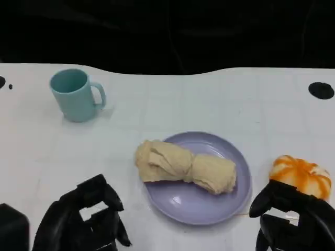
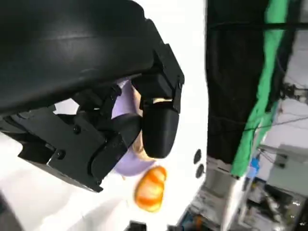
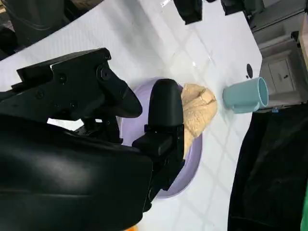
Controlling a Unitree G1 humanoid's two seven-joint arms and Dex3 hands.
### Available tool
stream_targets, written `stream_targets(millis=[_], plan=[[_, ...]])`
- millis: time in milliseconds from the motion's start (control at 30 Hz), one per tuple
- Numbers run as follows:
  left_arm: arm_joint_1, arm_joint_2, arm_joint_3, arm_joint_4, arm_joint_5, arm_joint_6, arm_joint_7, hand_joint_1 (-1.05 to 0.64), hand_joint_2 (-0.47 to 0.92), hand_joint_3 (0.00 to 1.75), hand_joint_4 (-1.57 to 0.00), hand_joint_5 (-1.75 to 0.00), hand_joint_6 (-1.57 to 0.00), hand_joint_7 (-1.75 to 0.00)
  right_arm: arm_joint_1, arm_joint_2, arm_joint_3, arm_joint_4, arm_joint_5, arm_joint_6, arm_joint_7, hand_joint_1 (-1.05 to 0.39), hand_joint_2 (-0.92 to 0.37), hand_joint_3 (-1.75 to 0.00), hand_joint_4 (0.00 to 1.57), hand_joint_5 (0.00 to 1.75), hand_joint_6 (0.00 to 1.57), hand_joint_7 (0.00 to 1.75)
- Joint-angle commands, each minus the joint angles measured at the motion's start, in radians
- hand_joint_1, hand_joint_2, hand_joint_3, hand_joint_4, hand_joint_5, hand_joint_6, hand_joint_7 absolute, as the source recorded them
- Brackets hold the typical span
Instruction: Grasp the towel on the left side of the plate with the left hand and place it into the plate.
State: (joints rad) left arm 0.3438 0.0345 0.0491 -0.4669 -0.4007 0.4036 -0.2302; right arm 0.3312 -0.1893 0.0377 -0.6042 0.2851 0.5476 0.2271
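Observation:
The beige towel lies bunched across the lilac plate, its left end hanging a little over the plate's left rim. My left hand hovers above the near left of the table, apart from the towel, fingers loosely bent with nothing in them. My right hand hovers at the near right, just off the plate's right rim, holding nothing. In the right wrist view the towel shows on the plate beyond my right hand. The left wrist view has my left hand in front of the plate.
A teal mug stands at the far left, also seen as the mug in the right wrist view. An orange-and-white rounded object lies right of the plate, close to my right hand. The white table ends at a dark far edge.

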Motion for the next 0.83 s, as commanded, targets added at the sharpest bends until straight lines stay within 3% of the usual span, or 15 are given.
stream_targets(millis=[33, 300, 833], plan=[[-0.009, 0.032, 0.029, -0.010, -0.067, 0.079, -0.007, -0.15, 0.53, 1.26, -0.82, -1.75, -0.69, -1.71, -0.003, -0.011, -0.014, 0.008, -0.002, -0.030, 0.009, -0.06, -0.75, -1.07, 0.64, 1.75, 0.45, 1.65], [-0.029, 0.048, 0.056, 0.000, -0.121, 0.139, -0.004, -0.15, 0.54, 1.25, -0.78, -1.75, -0.67, -1.74, 0.005, -0.007, -0.007, 0.016, -0.012, -0.058, 0.008, -0.08, -0.74, -1.05, 0.65, 1.75, 0.46, 1.65], [-0.026, 0.068, 0.020, 0.028, -0.102, 0.110, -0.018, -0.17, 0.52, 1.21, -0.79, -1.75, -0.67, -1.71, 0.005, -0.003, -0.004, 0.017, -0.013, -0.055, 0.008, -0.07, -0.72, -1.06, 0.65, 1.75, 0.48, 1.61]])
